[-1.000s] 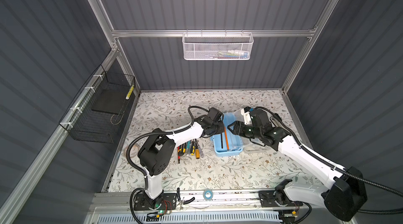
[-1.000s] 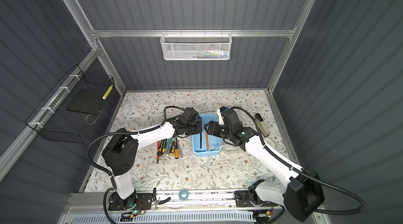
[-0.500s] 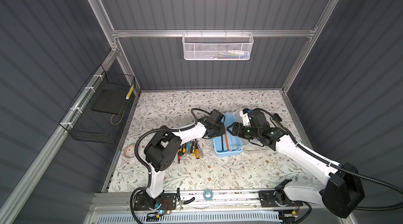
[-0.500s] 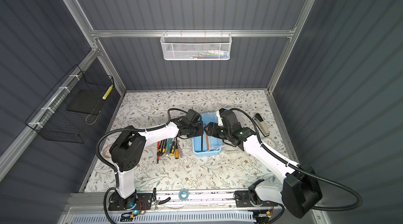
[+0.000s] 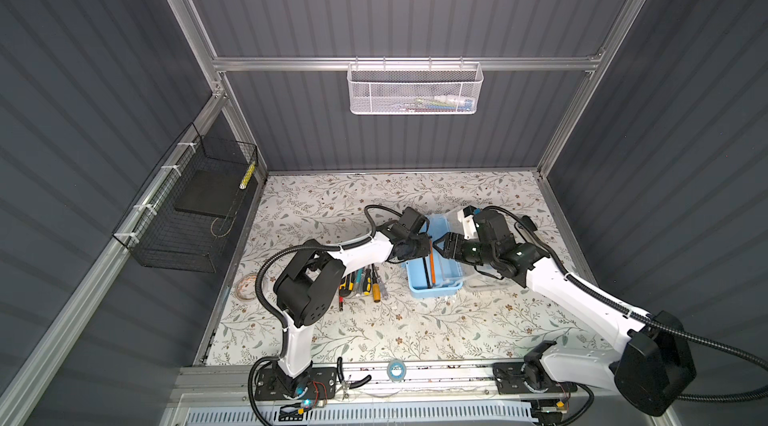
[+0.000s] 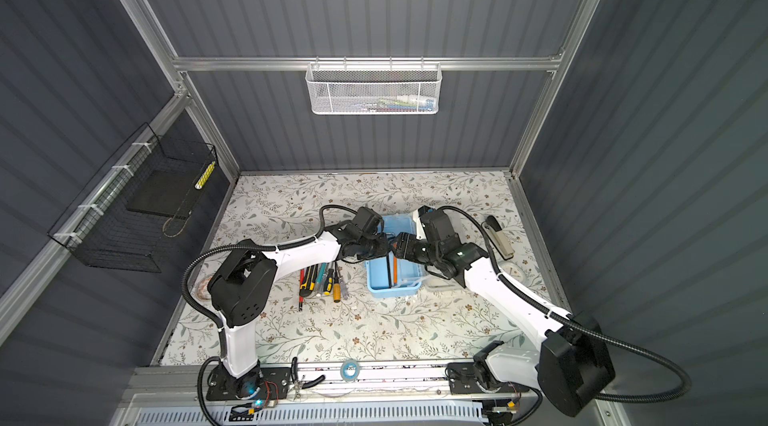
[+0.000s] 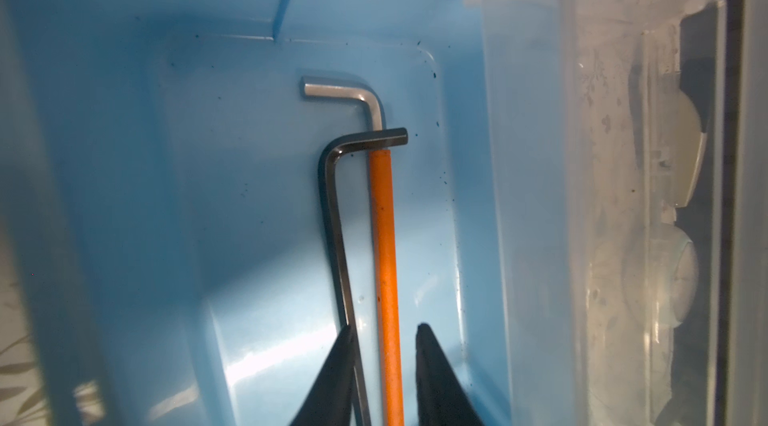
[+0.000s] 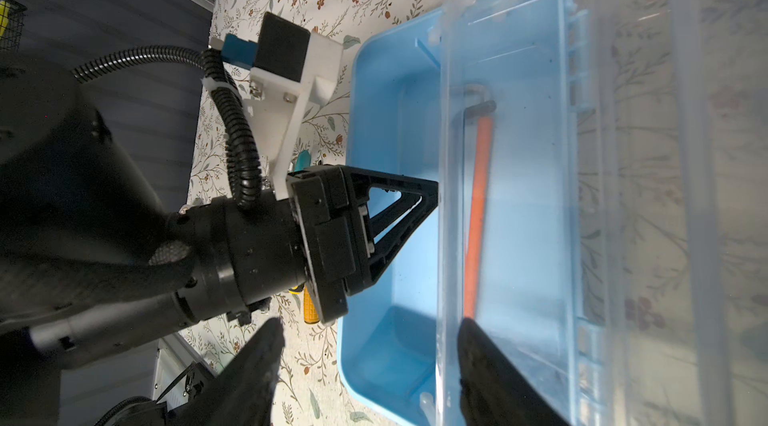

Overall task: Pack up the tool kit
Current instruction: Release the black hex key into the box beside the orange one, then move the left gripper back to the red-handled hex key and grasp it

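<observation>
Inside the one light-blue tool kit [image 5: 434, 290], the left claw [image 7: 384, 326] stands slightly parted over two hex keys, one black [image 7: 332, 212], one orange-sleeved [image 7: 384, 237], gripping neither. Opposite, the right claw [image 8: 370, 332] gapes wide astride the clear lid [image 8: 644, 195] edge, clamping nothing. The tool kit sits on the tabletop [image 5: 374, 332], just right of mid-frame in both top views.
</observation>
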### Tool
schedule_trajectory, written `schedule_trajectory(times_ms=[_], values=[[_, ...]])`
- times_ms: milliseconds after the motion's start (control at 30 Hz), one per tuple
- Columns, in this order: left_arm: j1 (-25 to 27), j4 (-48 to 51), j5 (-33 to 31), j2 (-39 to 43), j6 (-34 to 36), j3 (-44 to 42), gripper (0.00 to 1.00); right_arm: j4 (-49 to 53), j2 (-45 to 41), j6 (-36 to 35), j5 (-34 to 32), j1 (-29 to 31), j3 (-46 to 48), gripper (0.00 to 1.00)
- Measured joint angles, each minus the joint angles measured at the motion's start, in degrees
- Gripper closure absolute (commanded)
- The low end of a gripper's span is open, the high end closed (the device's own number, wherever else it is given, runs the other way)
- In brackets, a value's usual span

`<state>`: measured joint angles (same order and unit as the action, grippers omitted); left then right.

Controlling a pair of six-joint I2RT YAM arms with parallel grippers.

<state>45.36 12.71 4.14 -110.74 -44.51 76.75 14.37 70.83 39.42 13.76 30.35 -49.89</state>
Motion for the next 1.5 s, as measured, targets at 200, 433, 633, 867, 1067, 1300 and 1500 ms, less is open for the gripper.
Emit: schedule_trajectory(times_ms=[200,433,633,867,1067,1300,1500], values=[[-0.02,1.11,-5.55,9.64,5.55,-3.04,0.48,-0.26,-0.26,0.00,1.31,0.02,0.00,0.34],[-0.07,8.31,-18.71,23.32,11.63,-9.27,0.31,0.37,-0.26,-0.02,0.59,3.41,-0.61,0.34],[-5.75,14.03,-21.88,30.71,14.62,-19.17,0.32,0.02,1.77,0.28,-0.07,9.73,-2.89,0.34],[-16.41,17.53,-21.92,34.23,17.11,-24.44,0.40,-1.20,8.35,1.75,0.20,12.72,-3.50,0.35],[-20.61,16.44,-19.28,32.70,18.01,-25.92,0.46,-1.51,9.84,2.16,0.15,12.94,-3.61,0.38],[-24.68,13.94,-16.57,26.91,17.99,-26.56,0.56,-1.53,9.84,2.19,-0.31,12.94,-3.61,0.39],[-25.11,11.74,-14.88,23.41,17.88,-26.60,0.67,-1.55,10.34,2.23,-0.98,12.94,-3.61,0.39]])
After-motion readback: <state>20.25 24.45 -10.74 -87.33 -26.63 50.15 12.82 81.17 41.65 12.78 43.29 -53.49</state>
